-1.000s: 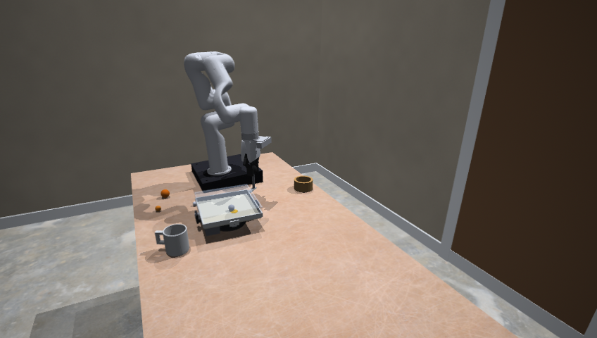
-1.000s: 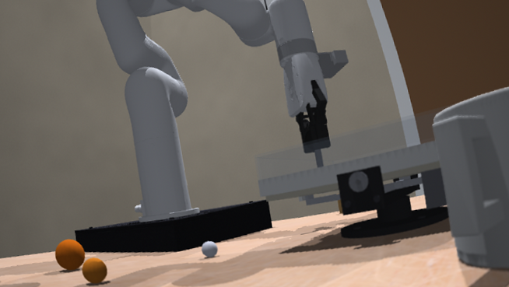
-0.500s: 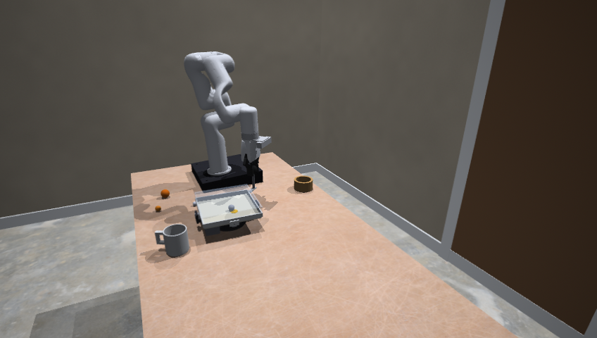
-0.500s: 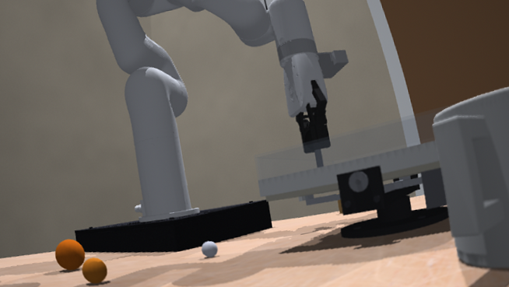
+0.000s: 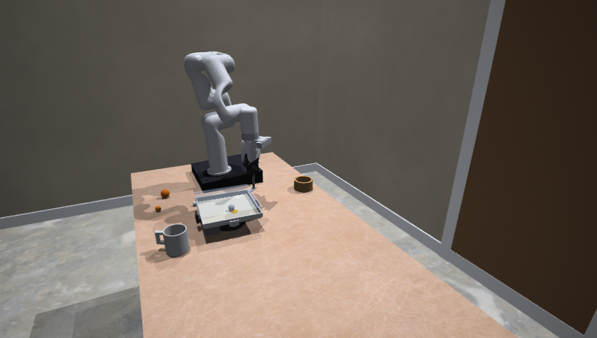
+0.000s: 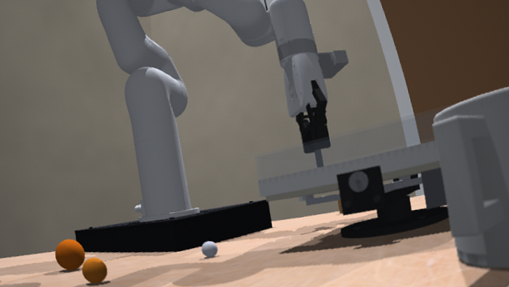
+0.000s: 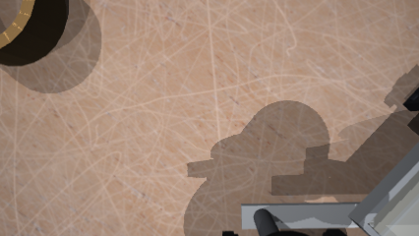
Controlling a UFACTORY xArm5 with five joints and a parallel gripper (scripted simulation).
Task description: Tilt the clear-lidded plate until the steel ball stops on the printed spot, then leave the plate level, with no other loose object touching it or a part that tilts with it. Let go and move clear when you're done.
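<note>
Directly beneath clamped jaws (upright): plate handle (image 6: 318, 157)
</note>
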